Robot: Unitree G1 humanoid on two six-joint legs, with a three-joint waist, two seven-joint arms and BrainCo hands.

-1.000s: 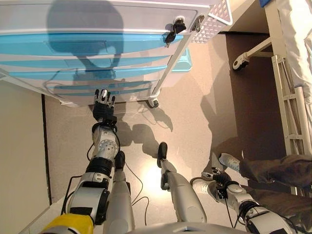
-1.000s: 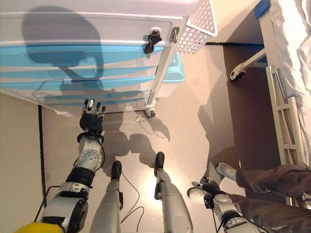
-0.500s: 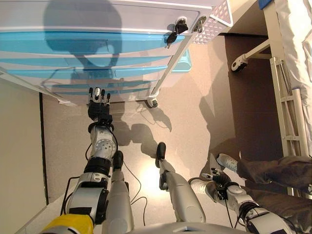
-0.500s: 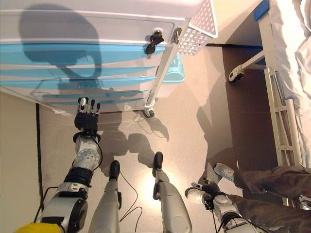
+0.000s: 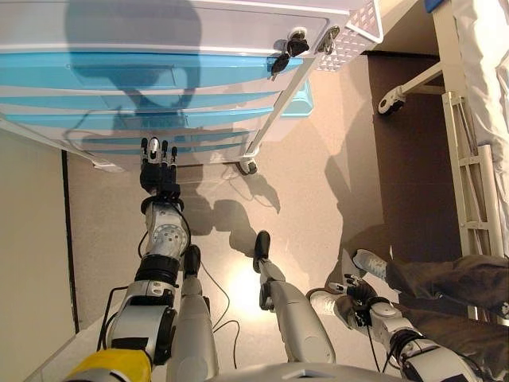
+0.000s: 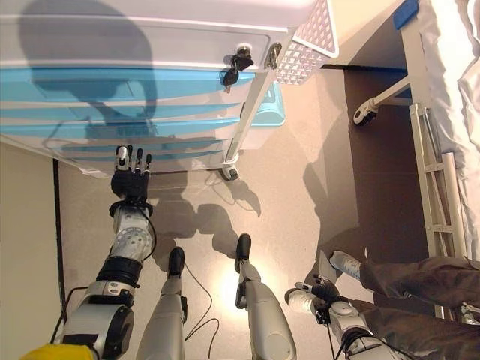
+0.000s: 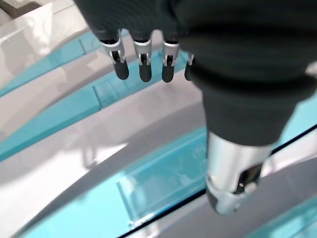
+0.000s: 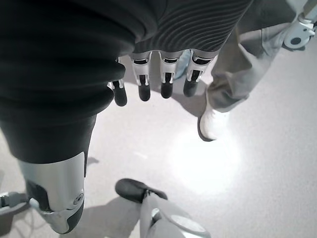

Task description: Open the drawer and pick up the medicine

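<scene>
Right hand (image 5: pixel 355 296): low by the floor, fingers loosely straight, holding nothing; beside a person's shoe (image 5: pixel 372 263). Left hand (image 5: pixel 157 169): fingers straight, before the lowest blue drawers (image 5: pixel 159 121), contact unclear. Drawers all closed. Medicine: hidden. Keys (image 5: pixel 285 52) hung above.

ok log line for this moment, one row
left hand: open, reaching at lower blue drawers | drawers: all closed | medicine: not visible | right hand: open, idle low beside a person's shoe

Closed blue-fronted drawers (image 5: pixel 143 76) in the white cart (image 5: pixel 159 24)
</scene>
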